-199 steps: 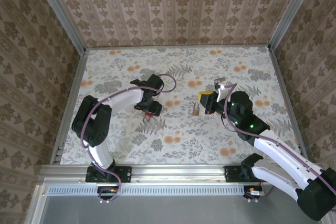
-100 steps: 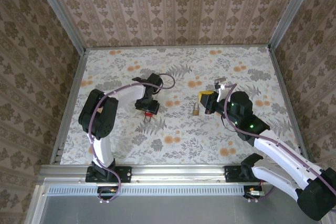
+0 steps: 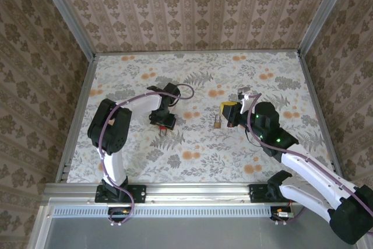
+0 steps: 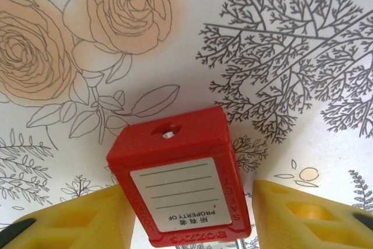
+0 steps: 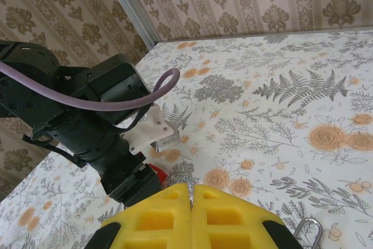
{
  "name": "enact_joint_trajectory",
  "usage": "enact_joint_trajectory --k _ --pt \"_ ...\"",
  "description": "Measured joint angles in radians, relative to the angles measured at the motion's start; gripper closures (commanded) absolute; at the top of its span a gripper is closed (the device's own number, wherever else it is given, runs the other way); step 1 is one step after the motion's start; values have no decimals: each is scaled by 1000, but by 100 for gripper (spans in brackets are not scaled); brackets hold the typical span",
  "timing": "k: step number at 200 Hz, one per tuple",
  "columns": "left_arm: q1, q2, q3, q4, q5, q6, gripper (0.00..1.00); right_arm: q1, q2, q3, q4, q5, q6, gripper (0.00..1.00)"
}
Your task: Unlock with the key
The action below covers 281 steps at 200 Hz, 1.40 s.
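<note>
A red padlock [image 4: 180,185] lies flat on the flowered table, with a white label on its face and a keyhole in the far end. My left gripper [image 4: 186,189] is open and straddles it. The left yellow finger [image 4: 76,220] rests against its side. A thin strip of table shows before the right finger [image 4: 309,214]. From above, the left gripper [image 3: 164,121] covers most of the lock. My right gripper [image 5: 191,188] hovers with its pads pressed together, right of centre [image 3: 228,111]. I cannot make out the key, or whether anything thin sits between those pads.
A small brass-coloured piece with a silvery loop [image 3: 217,123] lies on the table just beside the right gripper, and its loop [image 5: 309,232] shows at the lower right of the right wrist view. The left arm [image 5: 99,126] bends low over the table's middle. Patterned walls enclose three sides.
The left gripper has settled over the red padlock, hiding most of its red from above, and its fingers have drawn closer together. The right arm has not moved.
</note>
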<state>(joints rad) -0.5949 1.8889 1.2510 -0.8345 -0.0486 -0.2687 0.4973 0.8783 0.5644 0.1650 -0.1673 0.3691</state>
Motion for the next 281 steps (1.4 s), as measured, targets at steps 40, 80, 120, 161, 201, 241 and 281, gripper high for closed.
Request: enact_joint_trajectory --k 40,80,120,161,201,241,281 --pt "14 18 9 -4 39 5 55 0 0 -5 11 0 0 100" --pt "23 21 14 -11 54 6 59 0 -4 -11 11 0 -3 100" --pt "23 19 15 -11 53 16 62 0 -4 -12 11 0 -3 100" --pt "7 8 11 14 33 50 61 0 -4 -12 11 0 -3 100" --pt "-43 -100 -48 114 7 69 61 0 -1 -12 11 0 -1 100" --pt "-119 -244 -140 251 -50 85 60 1 16 6 -25 8 4 100" --pt "-224 -406 -305 482 -141 125 59 26 24 55 -65 52 20 100"
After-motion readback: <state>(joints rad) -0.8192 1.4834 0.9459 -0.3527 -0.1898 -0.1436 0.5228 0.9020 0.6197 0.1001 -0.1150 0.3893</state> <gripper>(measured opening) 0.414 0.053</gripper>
